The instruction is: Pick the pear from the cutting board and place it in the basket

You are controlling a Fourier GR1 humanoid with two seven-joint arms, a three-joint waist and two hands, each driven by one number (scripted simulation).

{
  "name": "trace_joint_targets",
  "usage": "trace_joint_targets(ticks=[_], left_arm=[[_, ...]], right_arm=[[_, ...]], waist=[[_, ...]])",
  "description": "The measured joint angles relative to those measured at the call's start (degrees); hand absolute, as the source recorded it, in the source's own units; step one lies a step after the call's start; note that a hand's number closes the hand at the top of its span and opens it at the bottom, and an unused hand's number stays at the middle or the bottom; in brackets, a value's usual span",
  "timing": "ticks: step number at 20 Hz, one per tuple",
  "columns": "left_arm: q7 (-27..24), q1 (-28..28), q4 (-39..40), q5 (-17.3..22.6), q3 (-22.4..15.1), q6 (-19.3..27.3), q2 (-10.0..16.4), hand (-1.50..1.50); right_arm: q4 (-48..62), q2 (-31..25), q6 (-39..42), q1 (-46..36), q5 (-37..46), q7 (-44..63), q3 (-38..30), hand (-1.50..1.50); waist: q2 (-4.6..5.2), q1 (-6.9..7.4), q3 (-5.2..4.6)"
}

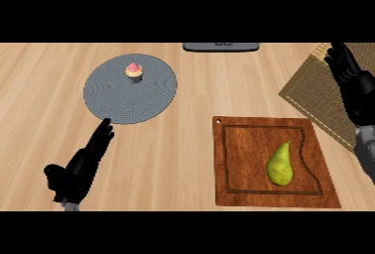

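Lying on the cutting board [242, 149], the pear [281, 165] rests on its side toward the board's right half, slim stem end pointing far and the fat end near, untouched by either hand. Just right of and beyond the board sits the woven basket [311, 94], its near corner close to the board's far right edge. Over that basket hangs the right hand [350, 79], fingers stretched out and holding nothing, well apart from the pear. Judging by this, the pick is not yet begun: the hand has to come near and left, down onto the fruit. The risks look plain. The pear is rounded and tapered, so fingers closing on the narrow neck could let it slip, and a push from one side could roll it across the board or off its near edge. The hand's path also passes the basket's rim, which it could clip or nudge. Far to the left, across bare counter [183, 149], the left hand [77, 171] lies with fingers straight, tips just at the near edge of a grey round plate [117, 99] that carries a small pink cupcake [133, 70]. A dark object [221, 46] sits at the far edge, too cut off to identify.
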Motion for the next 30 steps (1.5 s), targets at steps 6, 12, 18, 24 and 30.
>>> trace_joint_targets(ticks=[6, 12, 18, 24, 30], left_arm=[[-1.5, -5.6, -1.9, -2.7, 2.9, -1.2, 3.9, 0.0], [-1.0, -9.7, -2.7, -3.1, 3.3, -3.9, 5.7, 0.0], [-1.4, -11.3, -1.7, -2.9, 4.4, -5.7, 6.6, 0.0], [-1.5, -10.7, -1.5, -3.0, 5.2, -5.7, 7.1, 0.0], [-1.1, -11.0, -1.3, -3.4, 5.2, -5.5, 6.8, 0.0]], right_arm=[[-5.9, 0.4, 0.0, 5.9, -3.5, -2.8, -4.6, 1.5], [-14.1, 9.6, -5.7, 13.9, 6.7, -11.4, 6.8, -1.5], [-16.9, 13.2, -21.7, 15.2, 25.7, 1.0, 14.6, -1.5], [-21.2, 4.2, -22.5, 14.6, 41.1, 20.7, 13.1, -1.5], [-27.7, -6.7, -5.2, 13.0, 44.2, 39.1, 13.6, -1.5]], waist=[[-0.42, -0.08, 0.29], [0.13, 0.28, 1.02], [0.13, 0.48, 0.96], [-0.41, -0.87, 0.65], [-0.5, -1.18, 0.54]])
